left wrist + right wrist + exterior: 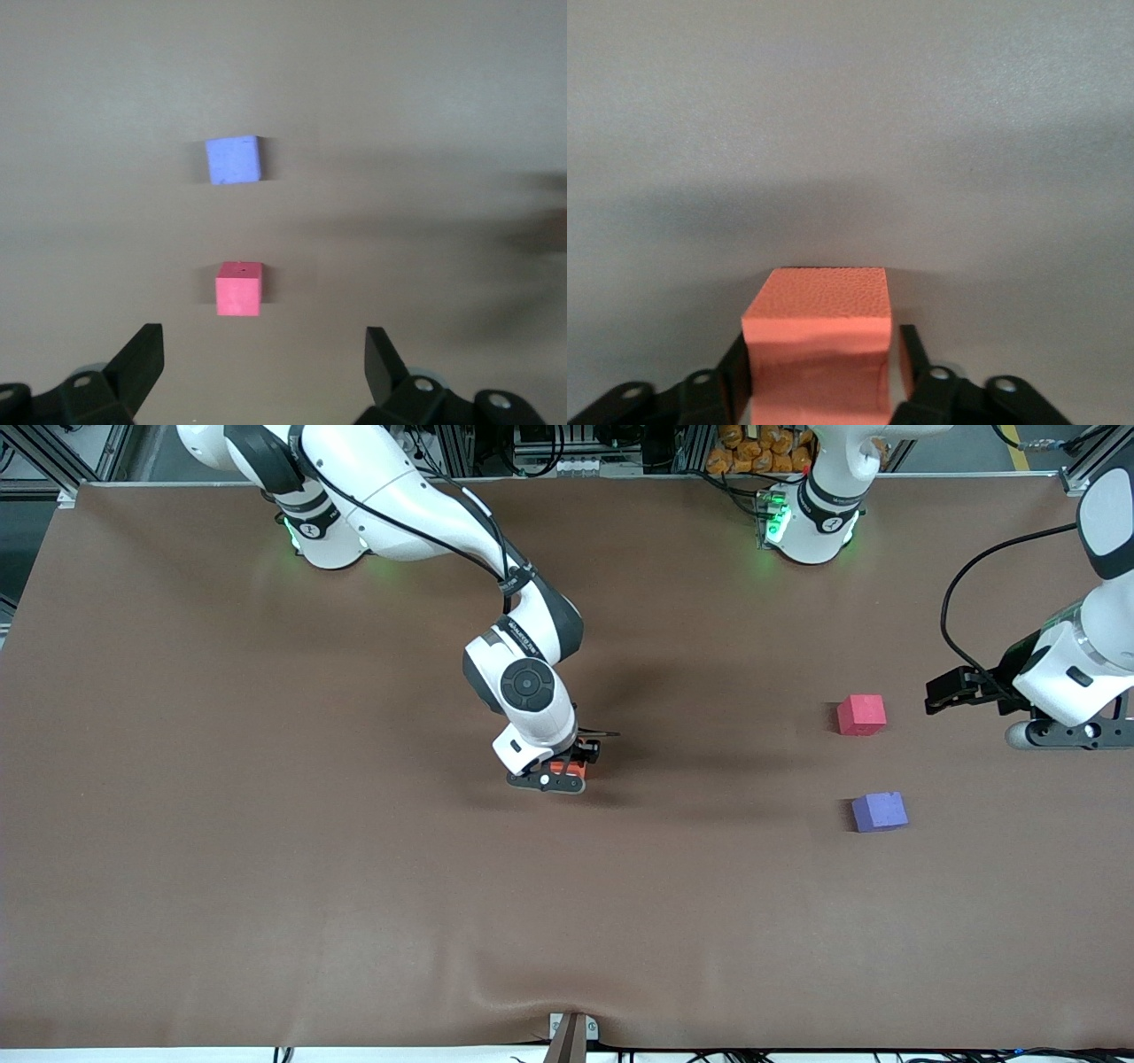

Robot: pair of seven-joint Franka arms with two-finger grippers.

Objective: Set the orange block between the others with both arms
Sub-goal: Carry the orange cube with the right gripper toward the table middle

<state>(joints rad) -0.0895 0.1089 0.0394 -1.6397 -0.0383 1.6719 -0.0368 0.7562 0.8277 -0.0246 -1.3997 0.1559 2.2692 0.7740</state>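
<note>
The orange block (819, 341) is seen between the right tool's (567, 769) fingers at mid-table; whether it is gripped cannot be told. The left tool (263, 367), spread wide, is moving high above the table.

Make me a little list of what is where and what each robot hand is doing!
orange block: on the table's middle, between the right gripper's fingers
right gripper: low at the orange block; a gap shows beside one finger, so the grip is unclear
red-pink cube: toward the left arm's end
purple-blue cube: nearer the front camera than the red-pink cube, apart from it
left gripper: open, empty, moving high above the table
</note>
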